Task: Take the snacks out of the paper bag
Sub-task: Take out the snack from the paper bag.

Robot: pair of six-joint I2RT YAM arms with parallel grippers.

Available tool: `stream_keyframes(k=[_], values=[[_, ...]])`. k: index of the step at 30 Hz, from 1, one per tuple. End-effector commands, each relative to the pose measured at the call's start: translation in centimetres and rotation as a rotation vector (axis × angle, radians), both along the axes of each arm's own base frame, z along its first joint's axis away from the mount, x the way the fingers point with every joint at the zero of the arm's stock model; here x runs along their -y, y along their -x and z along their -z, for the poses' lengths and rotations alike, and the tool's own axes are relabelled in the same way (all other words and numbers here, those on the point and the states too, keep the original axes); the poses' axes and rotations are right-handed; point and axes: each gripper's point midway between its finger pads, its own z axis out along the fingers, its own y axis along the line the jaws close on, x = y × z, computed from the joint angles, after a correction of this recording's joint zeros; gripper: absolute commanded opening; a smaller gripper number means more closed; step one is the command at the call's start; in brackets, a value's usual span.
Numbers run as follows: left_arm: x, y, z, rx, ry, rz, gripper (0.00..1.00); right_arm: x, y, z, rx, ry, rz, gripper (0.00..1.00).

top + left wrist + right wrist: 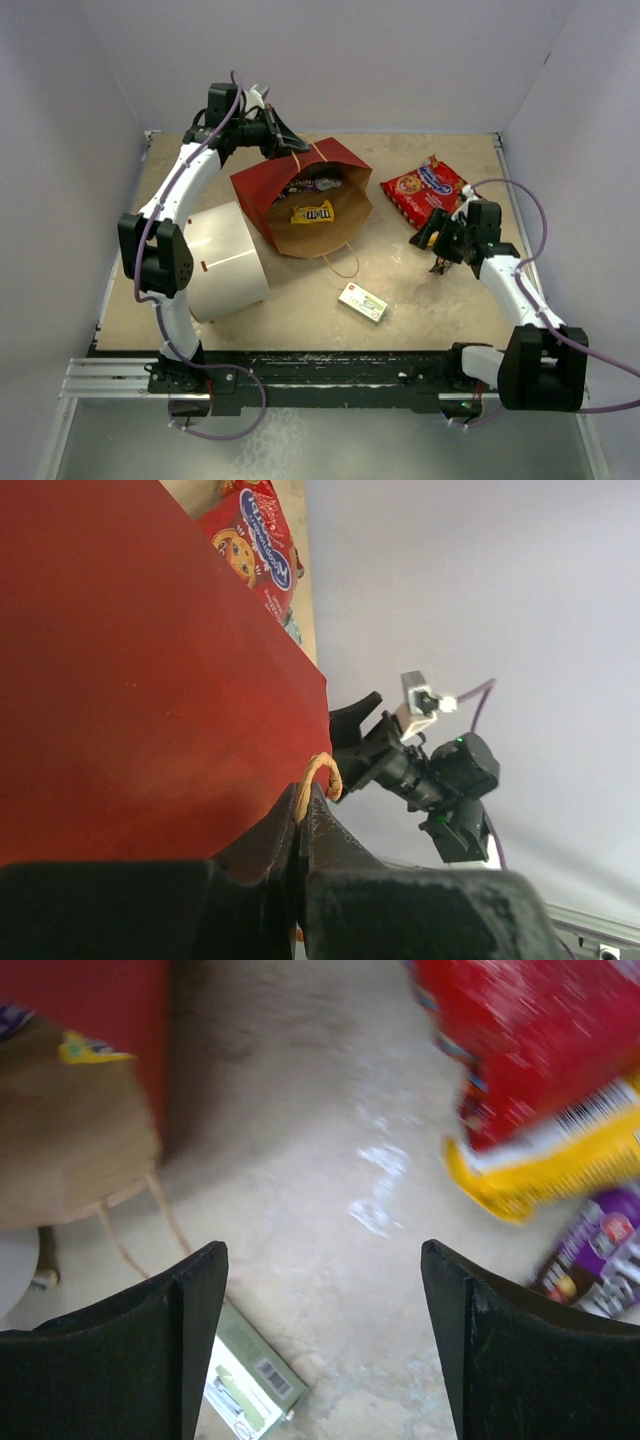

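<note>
Left gripper [300, 825] is clamped on the paper bag [262, 190] handle [318, 775]; the bag lies on its side, mouth toward me. Right gripper [325, 1260] has its jaws wide and empty, over the table [400, 290] beside the red cookie bag [425, 188], which is already out. Yellow candy pack [313, 212] sits in the bag mouth. I expect light, crinkly, slippery film, so I'd pinch a flat sealed edge.

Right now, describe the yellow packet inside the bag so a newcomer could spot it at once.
Find the red paper bag lying open in the middle of the table, beside the big white cylinder. On its brown inner wall, near the mouth, lies the yellow candy packet. It is the only bright yellow thing in there; the other packets, deeper in, are darker.
</note>
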Motion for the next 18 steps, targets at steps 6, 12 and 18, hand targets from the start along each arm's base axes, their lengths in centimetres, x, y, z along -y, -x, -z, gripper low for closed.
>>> stream_keyframes(k=[6, 12, 18], values=[[-0.5, 1.2, -3.5, 0.106, 0.013, -0.013, 0.00, -13.6, -2.7, -7.3, 0.449, 0.213, -0.683, 0.82], [-0.6, 1.8, -3.7, 0.103, 0.009, -0.018, 0.00, -22.8, -0.9, -9.2, 0.804, 0.372, -1.109, 0.82], [-0.6, 2.5, -3.8, 0.098, 0.005, -0.018, 0.00, -25.2, -3.5, -8.8, 1.066, 0.645, -1.194, 0.81]])
